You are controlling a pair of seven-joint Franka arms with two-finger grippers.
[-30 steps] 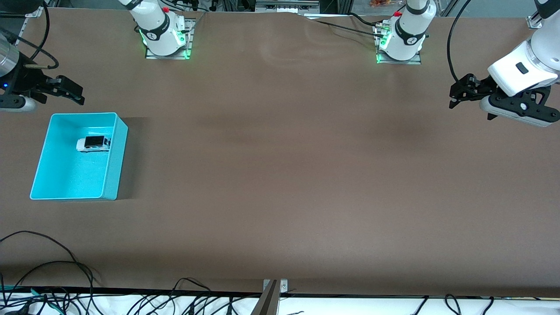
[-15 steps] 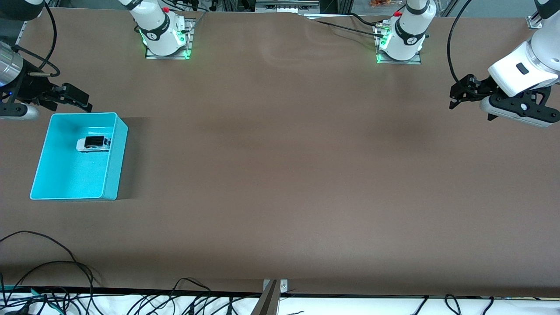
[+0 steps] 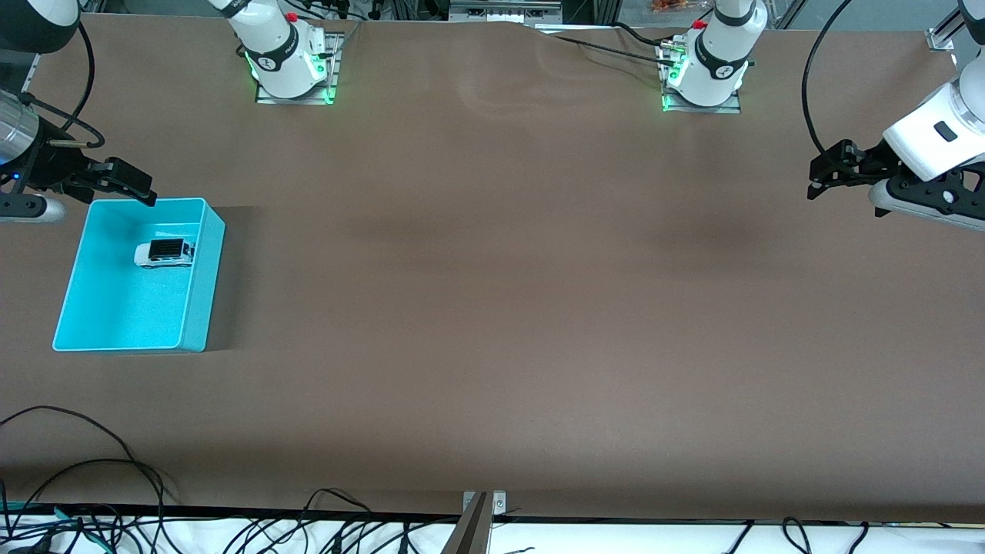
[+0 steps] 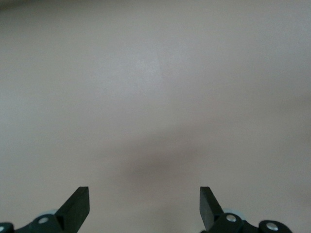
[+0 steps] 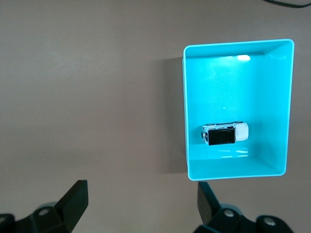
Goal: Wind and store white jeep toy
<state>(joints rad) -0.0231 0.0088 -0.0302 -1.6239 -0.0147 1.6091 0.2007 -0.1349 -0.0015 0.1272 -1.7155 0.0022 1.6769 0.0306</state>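
Note:
The white jeep toy, white with a black roof panel, lies inside the turquoise bin at the right arm's end of the table. It sits in the half of the bin closer to the robots' bases. My right gripper hangs open and empty over the table by the bin's rim on the bases' side. My left gripper hangs open over bare brown table at the left arm's end, holding nothing.
The two arm bases stand along the table's edge farthest from the front camera. Loose black cables lie at the edge nearest that camera, beside a small metal bracket. Brown table stretches between the arms.
My right gripper has come down toward the bin's rim. My left gripper has drifted toward the left arm's end of the table. The jeep and bin have not moved.

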